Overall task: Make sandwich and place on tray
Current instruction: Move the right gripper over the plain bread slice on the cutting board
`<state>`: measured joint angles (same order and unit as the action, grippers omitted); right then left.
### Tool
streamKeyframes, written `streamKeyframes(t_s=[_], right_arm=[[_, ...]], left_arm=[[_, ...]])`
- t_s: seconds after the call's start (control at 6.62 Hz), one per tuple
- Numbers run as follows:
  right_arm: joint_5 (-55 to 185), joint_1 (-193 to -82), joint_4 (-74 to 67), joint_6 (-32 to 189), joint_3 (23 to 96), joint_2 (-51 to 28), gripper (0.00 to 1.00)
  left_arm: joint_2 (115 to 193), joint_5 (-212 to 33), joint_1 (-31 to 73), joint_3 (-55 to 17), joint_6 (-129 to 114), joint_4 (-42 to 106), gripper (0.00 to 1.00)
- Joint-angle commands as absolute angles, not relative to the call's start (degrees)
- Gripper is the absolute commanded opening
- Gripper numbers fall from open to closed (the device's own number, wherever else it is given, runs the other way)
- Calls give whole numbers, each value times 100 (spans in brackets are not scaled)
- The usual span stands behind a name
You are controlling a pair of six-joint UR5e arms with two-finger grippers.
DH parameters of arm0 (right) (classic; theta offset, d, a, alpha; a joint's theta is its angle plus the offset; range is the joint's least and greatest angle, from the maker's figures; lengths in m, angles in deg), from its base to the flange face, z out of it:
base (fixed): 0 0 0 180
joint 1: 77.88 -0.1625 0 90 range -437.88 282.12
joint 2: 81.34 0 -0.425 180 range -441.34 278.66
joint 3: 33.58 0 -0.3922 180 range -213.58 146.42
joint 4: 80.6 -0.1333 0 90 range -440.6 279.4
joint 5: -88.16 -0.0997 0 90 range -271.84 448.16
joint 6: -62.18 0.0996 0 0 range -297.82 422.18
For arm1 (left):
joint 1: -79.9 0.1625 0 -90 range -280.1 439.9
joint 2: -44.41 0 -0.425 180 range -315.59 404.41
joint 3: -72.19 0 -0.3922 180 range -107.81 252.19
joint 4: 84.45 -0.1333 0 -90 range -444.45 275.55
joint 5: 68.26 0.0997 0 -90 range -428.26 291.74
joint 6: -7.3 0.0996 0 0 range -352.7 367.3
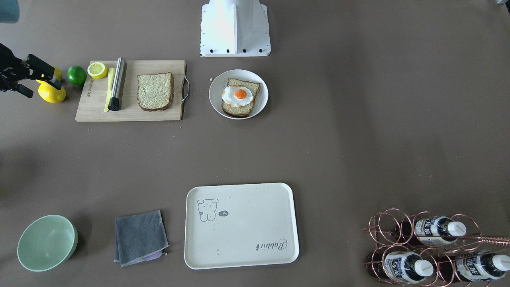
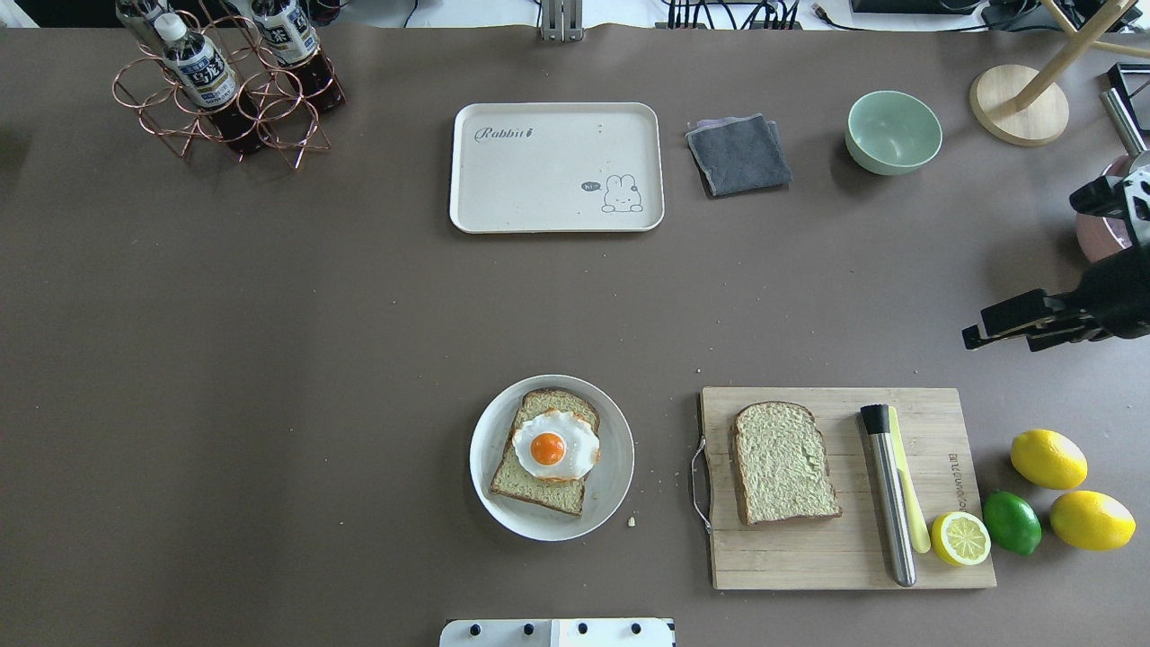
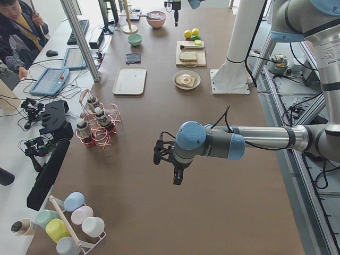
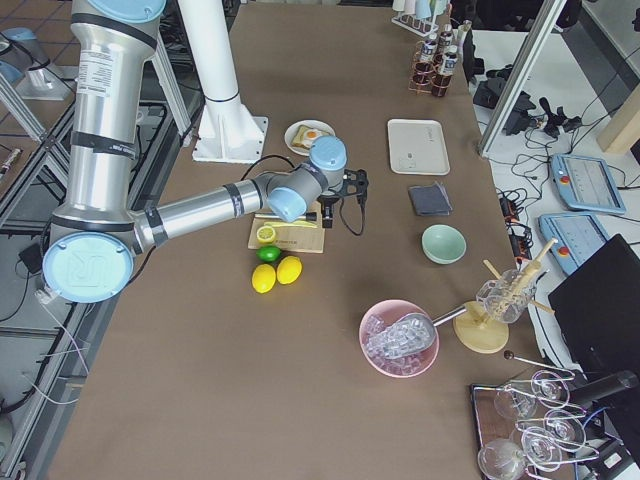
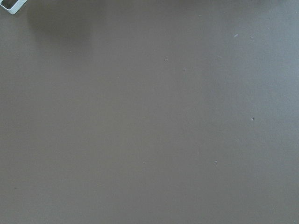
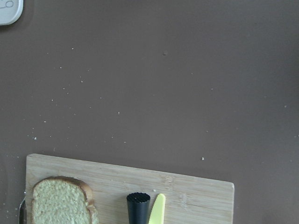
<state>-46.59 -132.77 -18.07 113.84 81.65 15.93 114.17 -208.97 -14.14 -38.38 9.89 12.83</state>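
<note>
Sandwich in two parts, not put together yet. Lower bread slice with the fried egg on top, in the round white plate, near the robot's base in the middle of the worktop. Top bread slice flat on the wooden cutting board, just right of the plate, long side running near to far. Tray on the far side, straight across from the plate, well apart from both slices, no sandwich on it yet.

Right fingers released, a wide gap between them, holding nothing, up above the worktop past the far right corner of the board. From there, top bread slice to the left and nearer. Right arm the closer one by a lot. Left fingers way off to the left over plain worktop; cannot tell whether parted or closed.

Count: two bread slices, one egg, one plate, one tray, one board. On the board too: one steel stick with a black end, one yellow knife, one lemon half. Beside it: two whole lemons, one lime. Far side: one grey cloth, one green bowl, one wire rack with three bottles showing.
</note>
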Motion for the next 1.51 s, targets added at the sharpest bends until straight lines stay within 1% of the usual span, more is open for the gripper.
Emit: streamKeyframes(t_s=[0.0, 0.15, 0.3, 0.45, 0.76, 0.91, 1.21, 1.36], right_arm=[[-3766, -12118, -1994, 12190, 8304, 1150, 98], [-3405, -11678, -1995, 12568, 8305, 956, 90], [-3297, -11430, -2004, 12668, 8253, 946, 73], [-3296, -11227, -2013, 12721, 8209, 928, 69], [-3322, -10997, -2161, 13020, 8042, 902, 64], [-3339, -10962, -2580, 13038, 7624, 841, 63], [-3366, -10987, -2777, 13047, 7505, 945, 60], [-3340, -10988, -2769, 13047, 7496, 998, 55]], left_arm=[[11411, -20898, -1405, -3785, 932, 1747, 98], [11428, -20898, -1388, -3741, 906, 1777, 98], [11428, -20898, -1396, -3740, 906, 1777, 98], [11420, -20898, -1388, -3706, 932, 1777, 98], [11428, -20889, -1388, -3661, 923, 1786, 98], [11446, -20871, -1388, -3661, 923, 1786, 98], [11428, -20845, -1414, -3688, 932, 1786, 98], [11428, -20854, -1414, -3696, 941, 1786, 98]])
